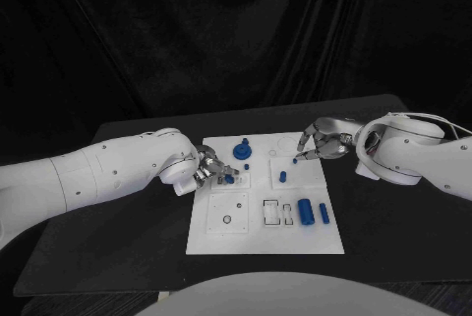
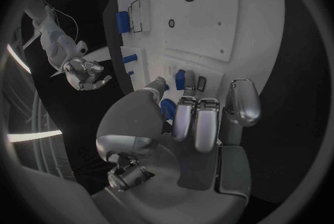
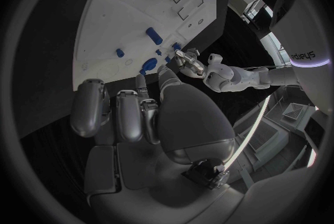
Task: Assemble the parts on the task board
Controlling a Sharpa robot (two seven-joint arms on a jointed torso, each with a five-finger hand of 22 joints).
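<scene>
While left hand [image 1: 209, 171] is close to a small blue part [image 1: 229, 180] over task board [image 1: 295, 241], lower squarely; right hand [image 1: 325, 144] empty, fingers spread.

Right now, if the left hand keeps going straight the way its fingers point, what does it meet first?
Probably the small blue part on the task board: the left hand has its fingertips right at it, and the thumb reaches beside it. Whether they already touch it I cannot tell; depth is unclear.

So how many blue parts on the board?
8: round part, small stub beside it, small peg below it, piece by left hand, bit by right hand, middle peg, two cylinders; others may be hidden.
</scene>
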